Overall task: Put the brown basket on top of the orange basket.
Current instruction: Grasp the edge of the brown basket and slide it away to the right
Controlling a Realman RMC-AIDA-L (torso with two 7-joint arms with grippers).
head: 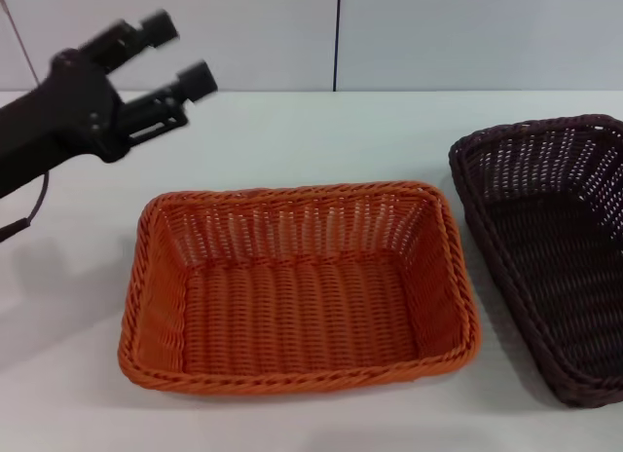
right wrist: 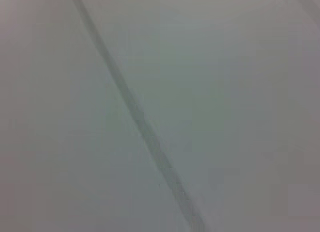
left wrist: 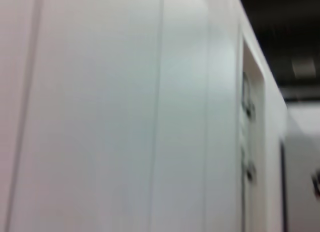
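The orange basket (head: pixel 297 288) sits empty on the white table in the middle of the head view. The brown basket (head: pixel 555 252) stands on the table to its right, a small gap between them, partly cut off by the picture's right edge. My left gripper (head: pixel 177 55) is open and empty, raised in the air at the upper left, behind and left of the orange basket. My right gripper is out of view. The wrist views show only wall panels.
The white table (head: pixel 321 140) runs back to a pale wall with a dark vertical seam (head: pixel 337 38). A cable (head: pixel 24 218) hangs under the left arm at the left edge.
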